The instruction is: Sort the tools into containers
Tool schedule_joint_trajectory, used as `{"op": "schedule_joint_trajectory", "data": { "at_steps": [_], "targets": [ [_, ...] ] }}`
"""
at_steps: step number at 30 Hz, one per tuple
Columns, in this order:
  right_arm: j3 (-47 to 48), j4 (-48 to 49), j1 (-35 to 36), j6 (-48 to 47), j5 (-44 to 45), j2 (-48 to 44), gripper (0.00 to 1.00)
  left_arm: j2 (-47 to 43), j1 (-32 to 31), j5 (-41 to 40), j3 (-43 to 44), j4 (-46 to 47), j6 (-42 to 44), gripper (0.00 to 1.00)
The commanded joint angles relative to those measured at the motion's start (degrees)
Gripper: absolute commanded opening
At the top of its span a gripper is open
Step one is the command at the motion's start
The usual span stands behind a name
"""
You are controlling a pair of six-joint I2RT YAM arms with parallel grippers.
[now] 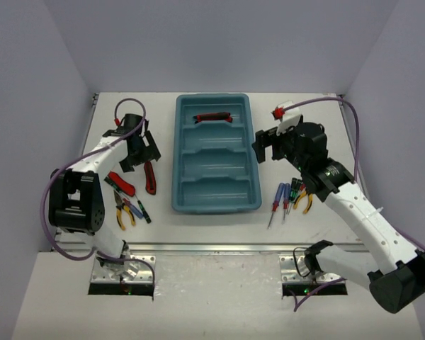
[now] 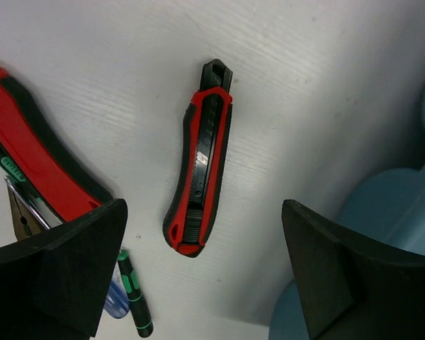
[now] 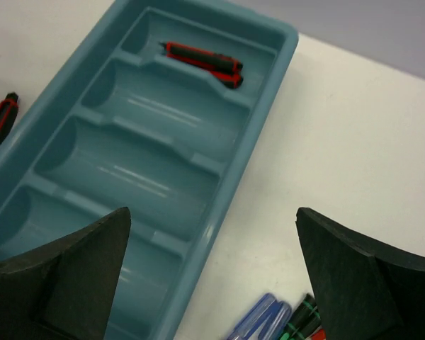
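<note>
The containers are compartments of one teal tray (image 1: 217,205) in the middle of the table. A red-black utility knife (image 1: 212,117) lies in its far compartment (image 3: 202,62). My left gripper (image 1: 143,159) hangs open just left of the tray. Below it a second utility knife (image 2: 202,159) lies on the table, its butt end between the wide-apart fingers (image 2: 78,262) of my left gripper (image 2: 204,212), untouched. A third knife (image 2: 35,156) lies further left. My right gripper (image 1: 265,150) is open and empty over the tray's right rim (image 3: 219,205).
Yellow-handled pliers (image 1: 124,211) and a black-green screwdriver (image 2: 134,301) lie near the front left. Blue screwdrivers (image 3: 258,322), thin black-green ones (image 3: 301,326) and more pliers (image 1: 302,198) lie right of the tray. Walls close in the table on three sides.
</note>
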Motion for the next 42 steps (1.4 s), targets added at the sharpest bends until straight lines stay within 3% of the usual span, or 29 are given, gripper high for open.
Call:
{"op": "schedule_joint_trajectory", "data": {
  "at_steps": [1, 7, 13, 19, 20, 22, 29, 32, 35, 37, 39, 42],
  "targets": [
    [-5.6, 2.1, 0.2, 5.1, -3.5, -4.9, 0.99, 3.4, 0.0, 2.7, 2.2, 1.2, -0.9, 0.84],
    [-6.9, 3.4, 0.2, 6.0, -7.1, -6.9, 0.99, 9.1, 0.1, 3.2, 1.8, 3.2, -1.6, 0.63],
    [-7.6, 3.9, 0.2, 5.5, -7.9, -8.2, 0.99, 13.2, 0.1, 1.3, 1.6, 3.2, -1.7, 0.54],
    [-8.3, 4.9, 0.2, 5.8, -8.0, -9.1, 0.99, 15.9, 0.0, 0.0, 0.8, 3.6, -1.7, 0.52],
    [-8.4, 4.9, 0.2, 5.9, -7.9, -9.1, 0.99, 16.1, -0.1, 0.0, 0.6, 3.6, -1.7, 0.47],
    [-8.7, 5.2, 0.2, 5.9, -7.6, -9.1, 0.99, 16.1, -0.5, -0.3, 0.7, 3.6, -1.4, 0.25],
    [-8.8, 5.3, 0.2, 5.8, -6.9, -9.7, 0.99, 8.9, -1.5, -8.0, 6.5, -0.4, -1.3, 0.03],
    [-8.9, 5.4, 0.2, 5.6, -6.2, -9.9, 0.99, 4.3, -3.5, -13.8, 11.7, -2.0, -0.6, 0.0],
    [-9.0, 5.6, 0.1, 5.5, -5.5, -10.5, 0.99, 1.7, -8.3, -21.8, 18.4, 0.6, 3.6, 0.0],
    [-9.2, 5.8, 0.2, 5.6, -5.4, -10.9, 0.99, 1.1, -12.6, -23.2, 22.5, 7.7, 11.8, 0.0],
    [-9.4, 6.0, 0.2, 5.9, -4.1, -11.2, 0.99, 1.4, -15.2, -18.7, 23.8, 20.6, 20.4, 0.0],
    [-9.5, 5.8, 0.1, 7.8, -2.4, -12.5, 0.99, 4.3, -18.1, -14.5, 24.7, 31.9, 32.2, 0.0]
  ]
}}
